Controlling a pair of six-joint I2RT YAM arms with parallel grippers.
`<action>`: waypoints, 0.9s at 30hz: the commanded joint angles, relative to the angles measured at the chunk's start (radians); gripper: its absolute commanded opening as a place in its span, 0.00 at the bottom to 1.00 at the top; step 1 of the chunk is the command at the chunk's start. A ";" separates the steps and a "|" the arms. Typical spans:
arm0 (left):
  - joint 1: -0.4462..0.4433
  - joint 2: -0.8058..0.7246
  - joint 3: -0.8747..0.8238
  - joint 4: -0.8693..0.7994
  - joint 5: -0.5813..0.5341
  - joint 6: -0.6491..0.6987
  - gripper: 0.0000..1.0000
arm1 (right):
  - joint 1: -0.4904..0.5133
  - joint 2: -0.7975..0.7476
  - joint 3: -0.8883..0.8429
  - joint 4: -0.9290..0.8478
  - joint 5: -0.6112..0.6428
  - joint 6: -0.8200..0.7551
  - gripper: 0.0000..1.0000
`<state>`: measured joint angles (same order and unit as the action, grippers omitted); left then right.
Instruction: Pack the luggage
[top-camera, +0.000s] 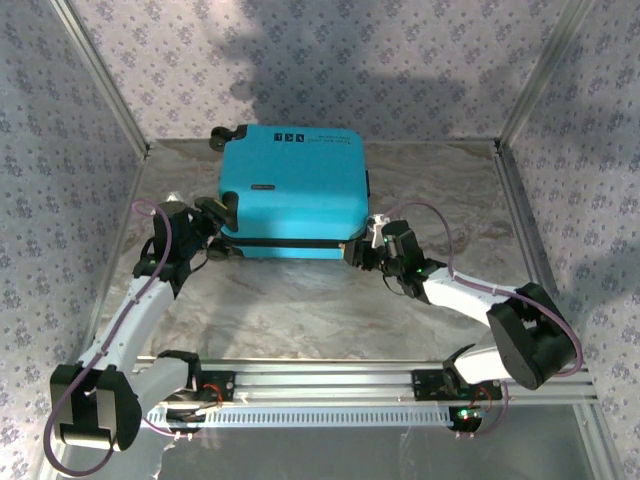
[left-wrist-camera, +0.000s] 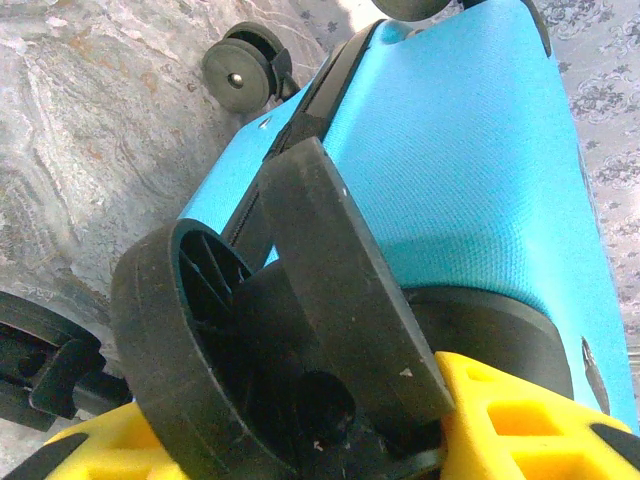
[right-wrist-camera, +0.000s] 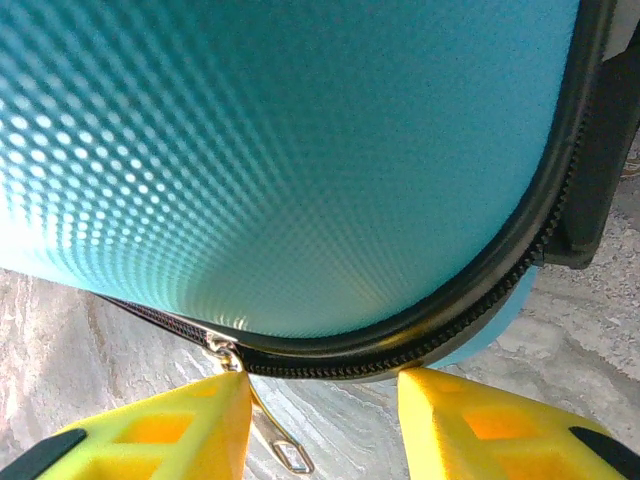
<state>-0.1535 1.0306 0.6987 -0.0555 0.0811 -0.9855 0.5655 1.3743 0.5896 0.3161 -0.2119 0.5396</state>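
The luggage shell is hard turquoise plastic, finely dimpled, with a soft sheen. Its zip is matt black, the pull bare metal. The wheel is matt black plastic. My fingers are smooth yellow plastic. The table looks like marble, faintly shiny.

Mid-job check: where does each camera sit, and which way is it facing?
Top external: above and behind the robot, looking down on the suitcase; left pincer, right pincer and arms show.
Left wrist: low at the suitcase's corner, facing a wheel held between its yellow fingers.
Right wrist: low, facing the zipper; yellow fingers at bottom.
Shared: all see the turquoise shell.
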 joint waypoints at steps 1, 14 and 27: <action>-0.080 0.012 0.027 -0.063 0.129 0.273 0.00 | 0.064 0.021 -0.018 0.076 -0.133 0.036 0.45; -0.080 0.013 0.024 -0.058 0.134 0.273 0.00 | 0.077 -0.054 -0.060 0.046 -0.129 0.048 0.45; -0.081 -0.020 0.025 -0.087 0.121 0.285 0.00 | 0.034 -0.010 -0.057 0.057 -0.075 0.060 0.45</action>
<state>-0.1856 1.0340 0.7033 -0.0563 0.1116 -0.9703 0.6228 1.3487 0.5320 0.3473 -0.3180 0.5808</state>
